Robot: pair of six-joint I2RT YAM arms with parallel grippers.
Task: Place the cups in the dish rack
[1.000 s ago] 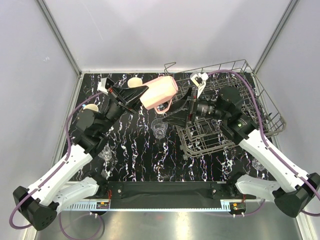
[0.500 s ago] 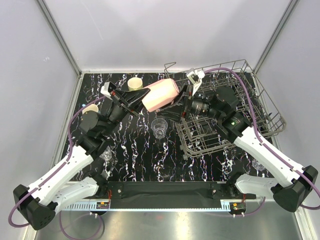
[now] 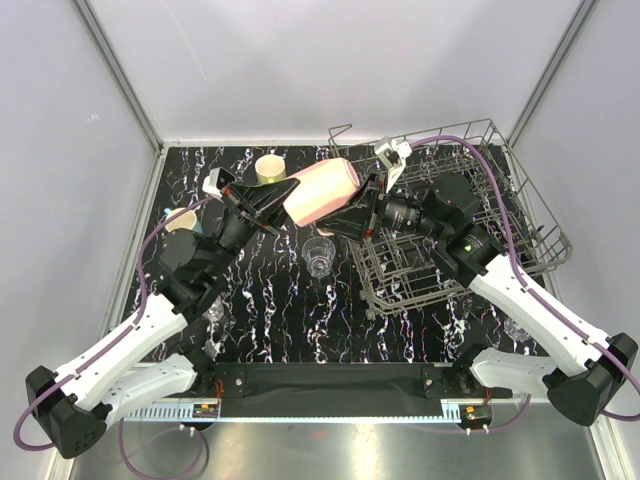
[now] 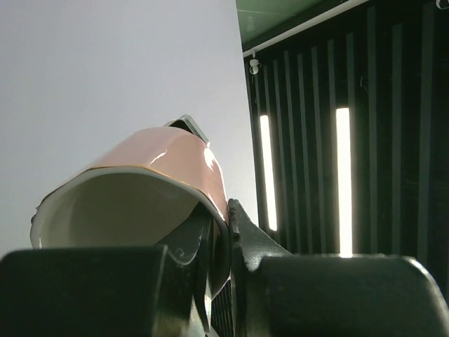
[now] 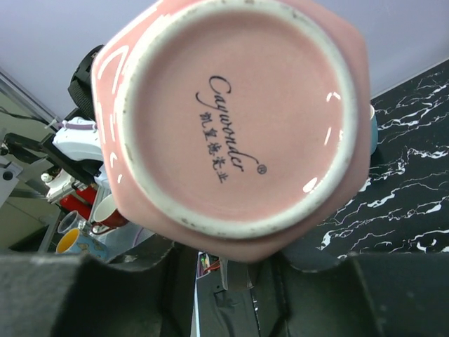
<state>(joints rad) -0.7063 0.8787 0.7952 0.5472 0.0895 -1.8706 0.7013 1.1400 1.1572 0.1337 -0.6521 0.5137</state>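
A pink mug [image 3: 322, 190] hangs on its side in the air just left of the dish rack [image 3: 520, 200]. My left gripper [image 3: 283, 195] is shut on its rim, one finger inside the mouth and one outside [image 4: 223, 210]. The mug's mouth [image 4: 126, 203] faces the left wrist camera. My right gripper [image 3: 362, 200] is at the mug's base end. In the right wrist view the printed base [image 5: 231, 119] fills the frame, and the right gripper [image 5: 228, 270] is closing on the mug's handle. A clear glass [image 3: 318, 255] stands on the table below.
A pale yellow cup [image 3: 269, 167] stands at the back of the black marbled table and another [image 3: 180, 218] at the left edge. More clear glasses stand near the left arm [image 3: 212, 308] and at the right front [image 3: 515, 328]. White walls enclose the table.
The right gripper moved in to the mug's base and narrowed its jaws around its handle. The left arm stayed about where it was, still holding the rim.
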